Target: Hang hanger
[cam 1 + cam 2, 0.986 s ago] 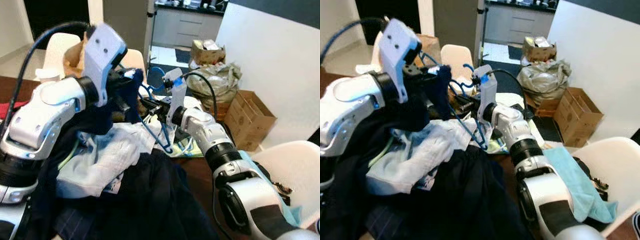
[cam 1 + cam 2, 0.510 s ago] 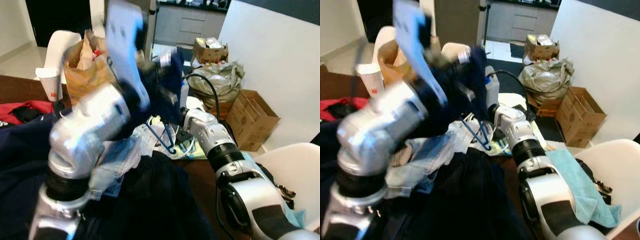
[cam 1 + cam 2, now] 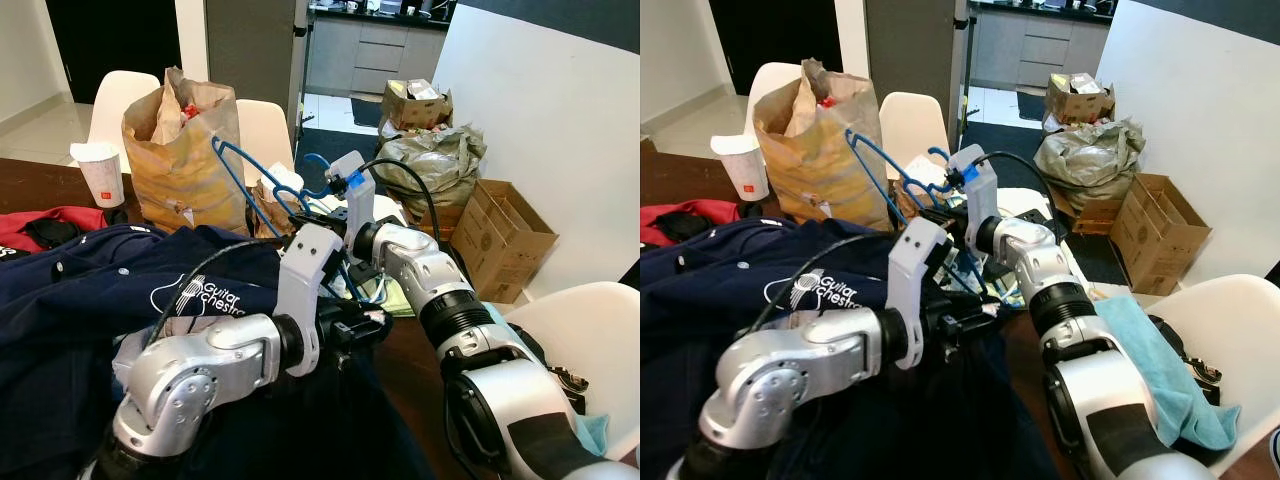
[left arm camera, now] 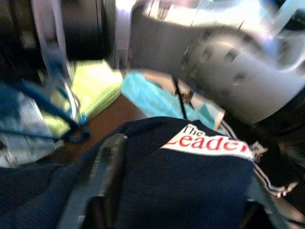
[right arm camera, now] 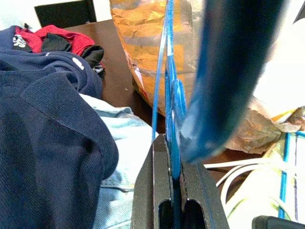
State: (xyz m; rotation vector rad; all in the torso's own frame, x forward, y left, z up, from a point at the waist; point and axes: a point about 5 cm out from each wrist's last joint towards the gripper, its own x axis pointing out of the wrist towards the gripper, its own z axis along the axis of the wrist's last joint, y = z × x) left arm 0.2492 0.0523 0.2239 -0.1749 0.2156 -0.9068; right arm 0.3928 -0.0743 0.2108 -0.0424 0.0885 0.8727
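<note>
this was a lived-in home, a dining area opening onto a kitchen. a dark wooden table (image 3: 40,180) carried heaped clothes (image 3: 90,300), a brown paper bag (image 3: 180,150) and a paper cup (image 3: 98,172), with white chairs (image 3: 265,130) around it. grey kitchen cabinets (image 3: 370,55) stood behind, and cardboard boxes (image 3: 500,240) and a full bag (image 3: 430,165) sat on the floor.

Paper bag (image 3: 180,160), cup (image 3: 98,168), cardboard box (image 3: 505,238)

White wall panel (image 3: 540,110), dark wood table (image 3: 40,185), 3 white chairs (image 3: 590,330), bright daylight.
</note>
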